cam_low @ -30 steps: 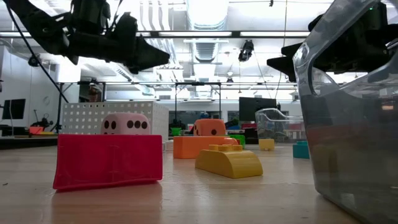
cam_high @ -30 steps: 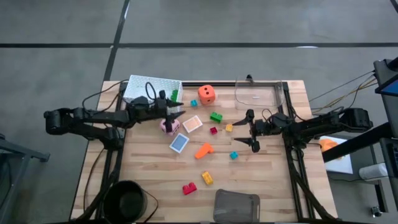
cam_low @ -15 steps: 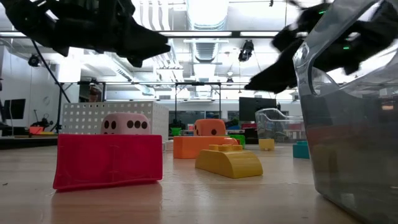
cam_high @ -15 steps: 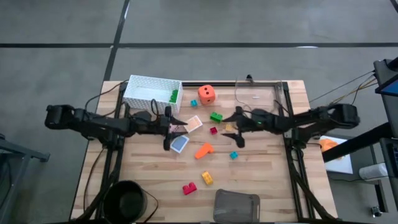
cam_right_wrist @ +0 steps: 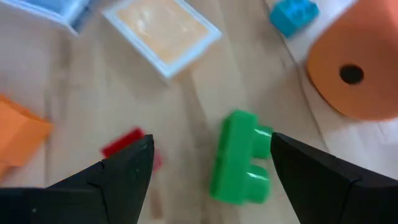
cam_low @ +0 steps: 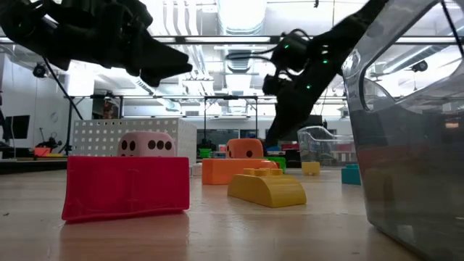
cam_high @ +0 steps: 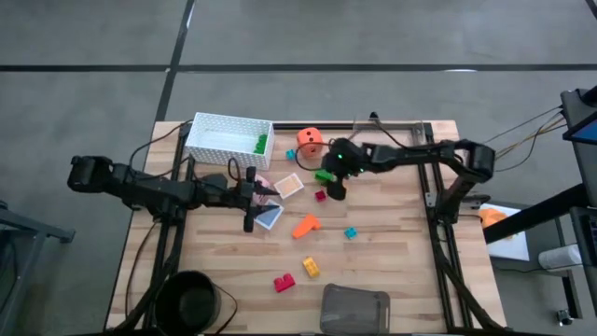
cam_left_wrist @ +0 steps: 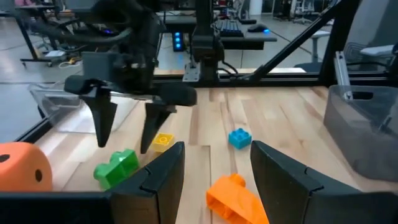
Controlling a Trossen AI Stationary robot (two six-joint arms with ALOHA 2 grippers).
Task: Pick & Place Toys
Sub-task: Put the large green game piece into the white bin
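Hovering right hand (cam_right_wrist: 208,162), fingers apart, over green brick (cam_right_wrist: 241,157); looking light, stiff, slick plastic — pinching flat long sides. Left hand (cam_left_wrist: 211,171) waiting, fingers apart, empty.

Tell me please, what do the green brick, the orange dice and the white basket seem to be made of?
Green brick: apparently hard moulded plastic, smooth and slightly glossy, with rounded studs. Orange dice: probably foam or soft plastic, matte, with sunken dark dots; the look leaves it open. White basket: likely rigid plastic, its walls pierced by regular small holes.
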